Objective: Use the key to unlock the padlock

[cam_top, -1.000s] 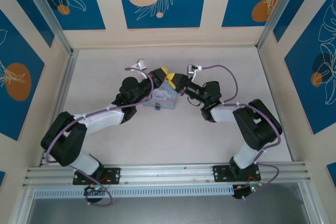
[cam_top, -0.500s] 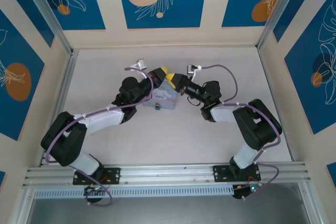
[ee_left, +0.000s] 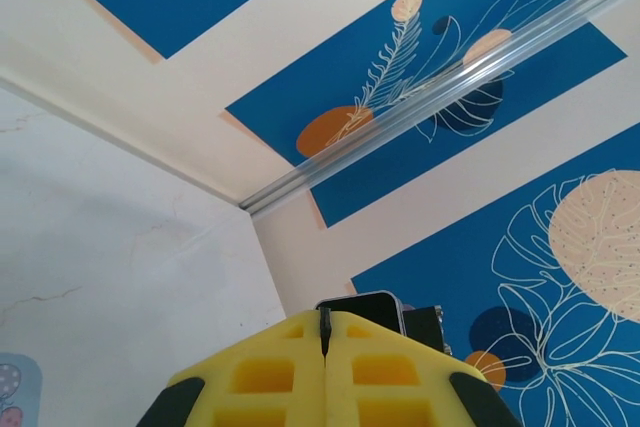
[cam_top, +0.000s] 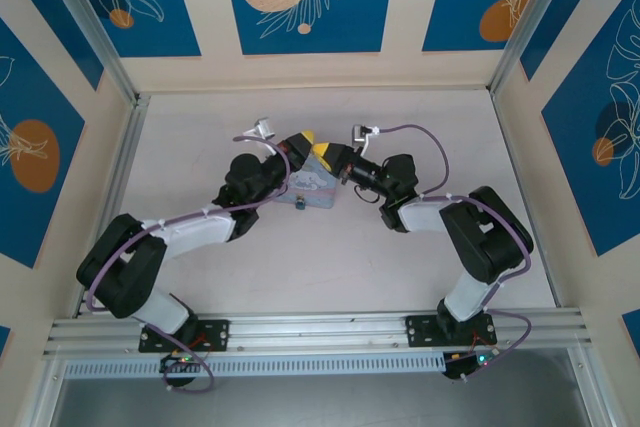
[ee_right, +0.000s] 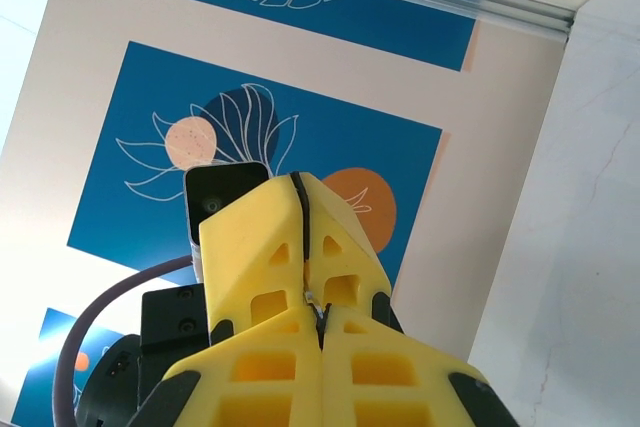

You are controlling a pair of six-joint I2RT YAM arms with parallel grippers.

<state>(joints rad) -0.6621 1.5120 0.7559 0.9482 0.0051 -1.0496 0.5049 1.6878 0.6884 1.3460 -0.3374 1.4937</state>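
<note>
Cream walls [cam_top: 150, 72] with blue leaf-print panels close in a pale tabletop [cam_top: 200, 127] on three sides. A pale blue printed tin [cam_top: 315, 185] sits near the middle of it. Both arms bend inward to meet just behind the tin. The left pincer [cam_top: 305, 137] hovers over the tin's far left corner and the right pincer [cam_top: 322, 154] sits just beside it over the far edge, their yellow tips close together. On the left wrist view the left pincer's fingers [ee_left: 270, 377] are pressed flat together. A thin dark sliver, which is the fingers' own dark edge, shows upright at their very tip. On the right wrist view the right pincer's fingers [ee_right: 260, 247] are likewise fully closed. A small metallic glint shows in the seam partway down, too small to identify, so what it grips, if anything, cannot be told. The padlock [cam_top: 298, 203] shows as a tiny dark speck at the tin's near edge, apart from both pincers. Around the tin, bare tabletop lies open to the left, to the right and toward the arm bases. An aluminium rail [cam_top: 115, 187] bounds the far left side and another [cam_top: 320, 327] runs along the near edge.
</note>
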